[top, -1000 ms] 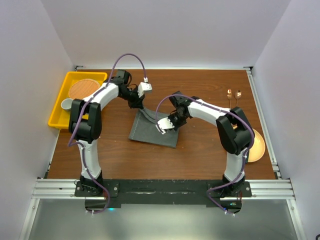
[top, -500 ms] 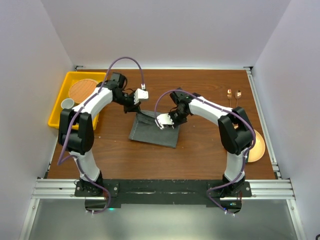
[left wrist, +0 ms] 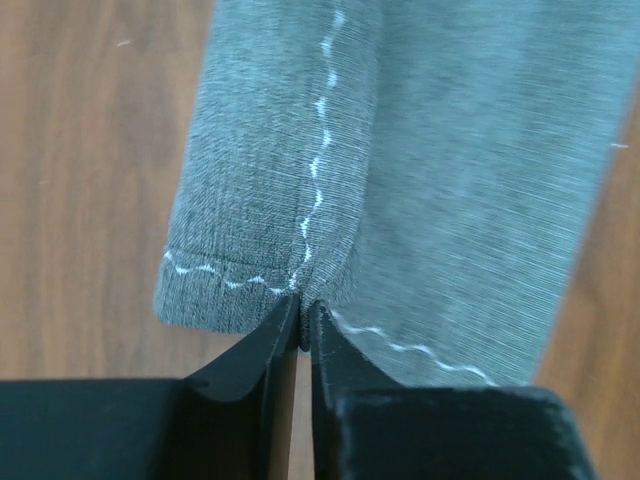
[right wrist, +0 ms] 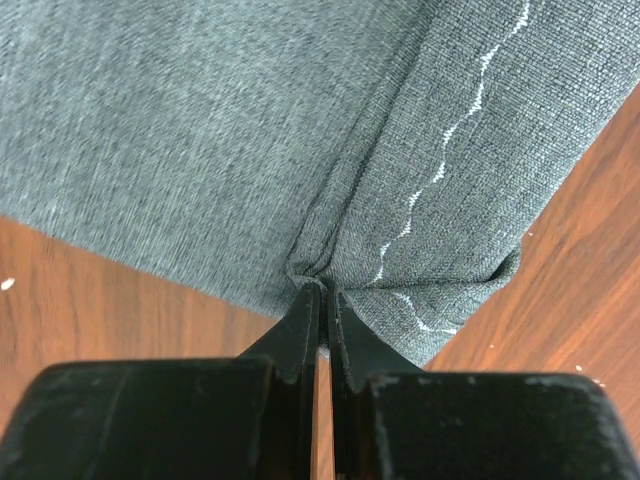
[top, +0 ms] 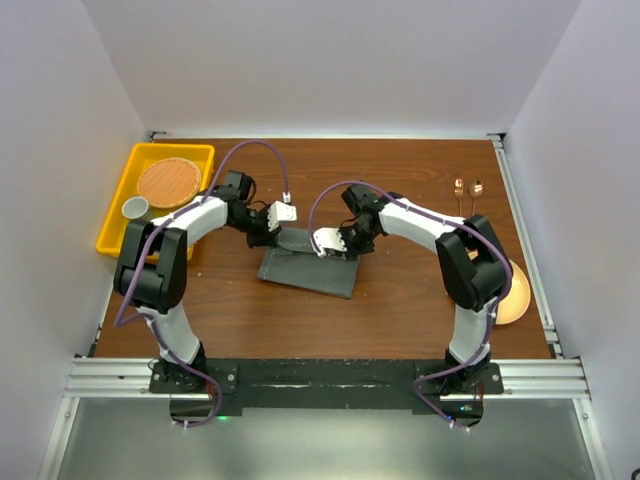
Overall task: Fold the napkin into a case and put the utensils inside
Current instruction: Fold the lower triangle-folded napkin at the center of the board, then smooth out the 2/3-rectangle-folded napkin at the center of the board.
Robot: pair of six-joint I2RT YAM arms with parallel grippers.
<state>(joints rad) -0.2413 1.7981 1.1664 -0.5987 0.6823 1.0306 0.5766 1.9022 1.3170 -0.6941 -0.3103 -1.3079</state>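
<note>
- Far out to the left of the left gripper, well apart from it: a yellow tray holding a round woven mat and, closer to the arm bases, a small pale cup.
- Well beyond the right gripper, toward the right edge of the table: two copper utensils side by side on bare wood, outside any container.
- Nearer the bases on that same side: an orange plate, partly hidden behind the right arm.
- Between the two grippers, spreading from their tips back toward the bases: the dark grey napkin, folded into a flat band on the wood.
- Left gripper: fingers only a thin slit apart, tips right at the hem of the napkin, at the spot joining the stitched edge of a folded flap to the layer beneath. No telling from here whether gripping cloth or merely touching it.
- Right gripper: clenched, fingers pressed together on a small pucker at the edge of the napkin, with a stitched flap leading away ahead and to the right of the tips.
</note>
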